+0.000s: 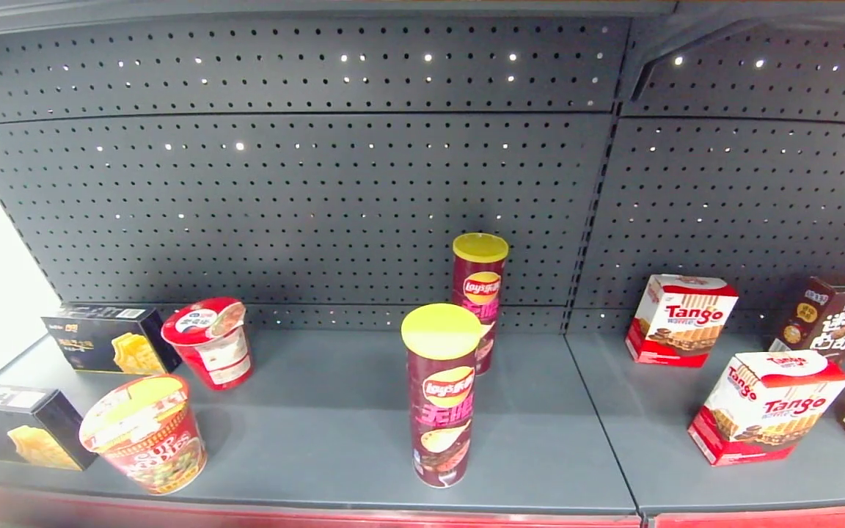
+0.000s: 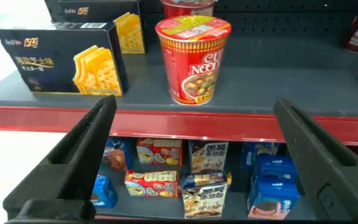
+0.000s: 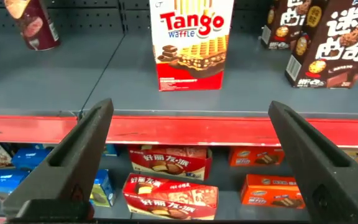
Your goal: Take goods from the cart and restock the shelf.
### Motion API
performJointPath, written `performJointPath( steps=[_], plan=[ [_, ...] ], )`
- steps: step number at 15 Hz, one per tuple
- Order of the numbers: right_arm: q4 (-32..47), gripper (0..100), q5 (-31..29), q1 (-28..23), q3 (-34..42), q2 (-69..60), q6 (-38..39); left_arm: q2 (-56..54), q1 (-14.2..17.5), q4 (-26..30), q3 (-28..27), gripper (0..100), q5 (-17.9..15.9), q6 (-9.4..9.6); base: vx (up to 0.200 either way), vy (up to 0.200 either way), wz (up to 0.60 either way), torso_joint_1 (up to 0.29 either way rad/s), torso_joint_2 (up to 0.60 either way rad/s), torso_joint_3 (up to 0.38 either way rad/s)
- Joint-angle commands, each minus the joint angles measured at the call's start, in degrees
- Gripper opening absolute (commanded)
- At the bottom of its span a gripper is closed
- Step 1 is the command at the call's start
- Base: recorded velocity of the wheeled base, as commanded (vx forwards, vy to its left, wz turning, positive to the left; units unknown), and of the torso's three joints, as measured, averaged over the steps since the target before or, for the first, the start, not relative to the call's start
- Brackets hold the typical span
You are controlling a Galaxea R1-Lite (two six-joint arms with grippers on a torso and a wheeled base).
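Note:
The grey shelf (image 1: 334, 433) carries two tall chip cans (image 1: 441, 396) with yellow lids, two cup noodles (image 1: 145, 433), two black cracker boxes (image 1: 15, 425) and two red-and-white wafer boxes (image 1: 763, 407). My left gripper (image 2: 194, 109) is open and holds nothing. It hangs in front of the shelf's red front edge, facing the near cup noodles (image 2: 193, 59) and a black cracker box (image 2: 64, 61). My right gripper (image 3: 190, 106) is also open and holds nothing, level with the same red edge and facing a wafer box (image 3: 192, 40).
Dark chocolate boxes (image 1: 829, 315) stand at the far right. A perforated back panel (image 1: 320, 191) closes the shelf behind. The lower shelf holds blue and red packs (image 2: 166, 177) and red boxes (image 3: 169, 193). Bare shelf floor lies between the cup noodles and the cans.

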Motion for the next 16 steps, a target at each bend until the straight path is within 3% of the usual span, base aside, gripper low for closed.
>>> performJointPath(
  steps=[1, 2, 4, 5, 6, 7, 8, 9, 10, 11, 13, 15, 16],
  plan=[
    [0.0, 100, -0.1, 0.0, 0.0, 0.0, 0.0, 0.0, 0.0, 0.1, 0.0, 100, -2.4, 1.41, 0.0, 0.0, 0.0, 0.0, 0.0, 0.0],
    [0.0, 100, 0.0, 0.0, 0.0, 0.0, 0.0, 0.0, 0.0, 0.1, 0.0, 100, -5.0, 3.52, 0.0, 0.0, 0.0, 0.0, 0.0, 0.0],
    [0.0, 100, -0.1, 0.0, 0.0, 0.0, 0.0, 0.0, 0.0, -0.2, 0.0, 100, -5.8, 4.84, 0.0, 0.0, 0.0, 0.0, 0.0, 0.0],
    [0.0, 100, 0.0, 0.0, 0.1, 0.0, 0.0, 0.0, 0.0, -1.8, -2.2, 100, -8.6, 9.24, 0.0, 0.0, 0.0, 0.0, 0.0, 0.0],
    [0.0, 100, 0.0, 0.0, 0.0, 0.0, 0.0, 0.6, -0.2, -1.6, -7.0, 100, -15.4, 13.45, 0.0, 0.0, 0.0, 0.0, 0.0, 0.0],
    [0.0, 100, 0.0, 0.0, 0.0, 0.0, 0.0, 1.7, -0.5, -0.8, -8.3, 100, -20.1, 15.12, 0.0, 0.0, 0.0, 0.0, 0.0, 0.0],
    [0.0, 100, -0.1, 0.0, 0.0, 0.0, 0.0, 6.8, -2.4, -0.4, -12.7, 100, -21.2, 16.35, 0.0, 0.0, 0.0, 0.0, 0.0, 0.0],
    [0.0, 100, -0.1, 0.0, 0.0, 0.0, 0.1, 12.9, -3.7, 0.1, -17.0, 100, -24.2, 19.17, 0.0, 0.0, 0.0, 0.0, 0.0, 0.0],
    [0.0, 100, -0.1, 0.0, 0.0, 0.0, 0.0, 21.0, -5.9, 1.0, -21.1, 100, -27.6, 25.5, 0.0, 0.0, 0.0, 0.0, 0.0, 0.0],
    [0.0, 100, -0.1, 0.0, 0.0, 0.0, 0.0, 28.8, -7.3, 1.2, -24.7, 100, -29.1, 29.54, 0.0, 0.0, 0.0, 0.0, 0.0, 0.0],
    [0.0, 100, -0.1, 0.0, 0.0, 0.0, 0.0, 37.7, -7.1, -0.3, -28.6, 100, -29.2, 29.98, 0.0, 0.0, 0.0, 0.0, 0.0, 0.0],
    [0.0, 100, -0.1, 0.0, 0.0, 0.0, 0.1, 48.9, -11.1, -0.4, -32.3, 100, -28.9, 27.69, 0.0, 0.0, 0.0, 0.0, 0.0, 0.0],
    [0.0, 100, -0.1, 0.0, 0.1, 0.0, 0.0, 52.4, -13.5, -0.7, -32.3, 100, -28.4, 25.41, 0.0, 0.0, 0.0, 0.0, 0.0, 0.0]
  ],
)
